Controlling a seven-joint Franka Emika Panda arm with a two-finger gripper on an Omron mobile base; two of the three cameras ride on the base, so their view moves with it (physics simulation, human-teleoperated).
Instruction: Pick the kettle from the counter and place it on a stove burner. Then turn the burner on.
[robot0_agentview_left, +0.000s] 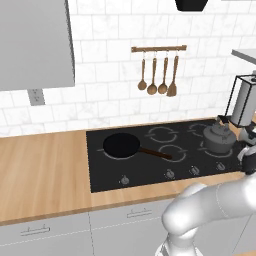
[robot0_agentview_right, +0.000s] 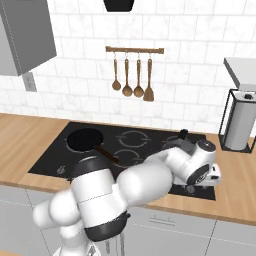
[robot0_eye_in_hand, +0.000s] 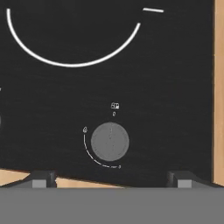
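The end effector (robot0_eye_in_hand: 109, 179) hangs over the front right corner of the black glass cooktop (robot0_agentview_left: 150, 172), its two finger tips (robot0_eye_in_hand: 41, 179) spread wide with nothing between them. Far off to its left in the left base view, a black frying pan (robot0_agentview_left: 121, 145) sits on the leftmost burner, its handle pointing back toward the end effector's side. Straight ahead of the finger tips in the hand view lies a round grey knob (robot0_eye_in_hand: 110, 141), centred between them. Beyond the knob curves the pale ring of the stove burner (robot0_eye_in_hand: 72, 63). The kettle (robot0_agentview_left: 218, 138) stands upright on a burner further back, just behind the end effector. To the right, the wood counter (robot0_eye_in_hand: 218, 87) borders the cooktop's edge.
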